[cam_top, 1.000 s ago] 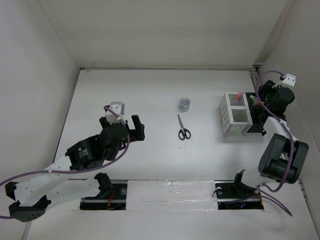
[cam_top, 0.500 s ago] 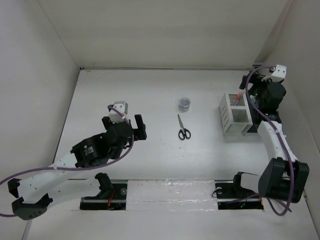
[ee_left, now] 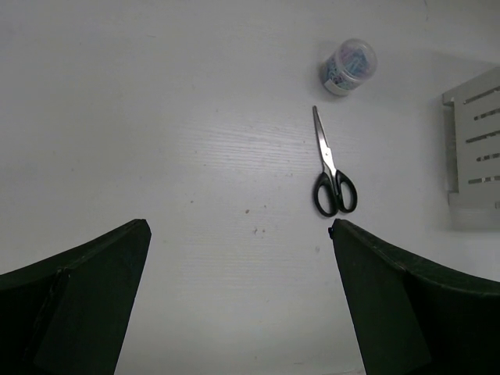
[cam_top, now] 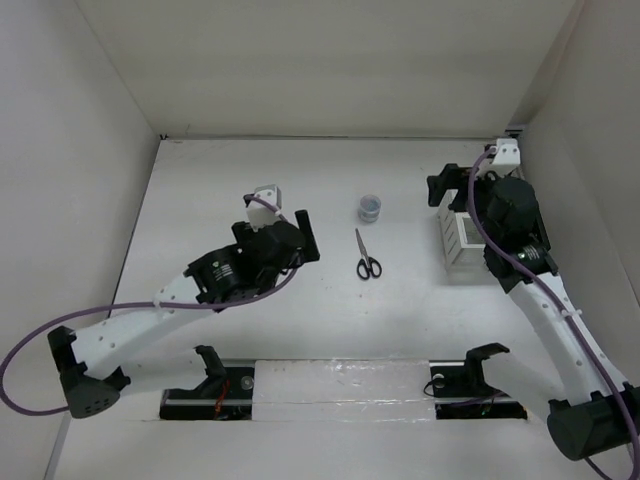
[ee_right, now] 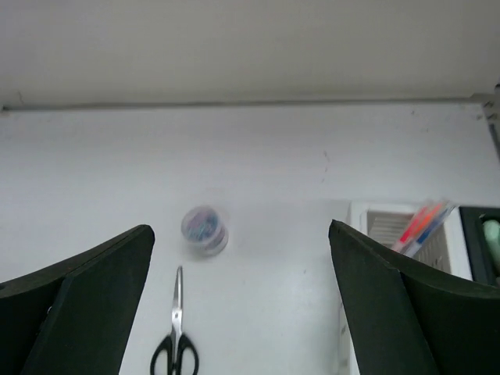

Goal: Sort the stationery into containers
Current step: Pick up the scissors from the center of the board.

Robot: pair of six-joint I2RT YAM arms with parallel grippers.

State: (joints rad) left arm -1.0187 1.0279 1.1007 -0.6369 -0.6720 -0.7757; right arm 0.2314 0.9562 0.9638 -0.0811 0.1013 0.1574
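The left gripper (cam_top: 290,238) has pushed forward from its near-left spot toward the middle of the white table (cam_top: 200,180). Its fingers stand wide apart with nothing between them. In its wrist view the gripper (ee_left: 238,234) now looks over bare table at the black-handled steel scissors (ee_left: 331,172), which lie flat ahead and to its right, well apart from it. From above, the scissors (cam_top: 367,257) rest at mid-table with the handles near and the blades pointing away.

Just beyond the blade tips stands the small clear round jar (cam_top: 370,207), apart from the scissors. To the right sits the white mesh square box (cam_top: 452,245), partly covered by the right arm.

The right gripper (cam_top: 452,188) has swung in from the outer side of the boxes and now hangs by the white box's far-left corner, also spread and empty. Its wrist view shows thin orange-red pens (ee_right: 422,225) standing in the white box (ee_right: 380,220), and the black box (ee_right: 475,234) at the frame edge.

As I judge it, the scissors and the jar are the loose pieces left, and both arms are turning toward them.
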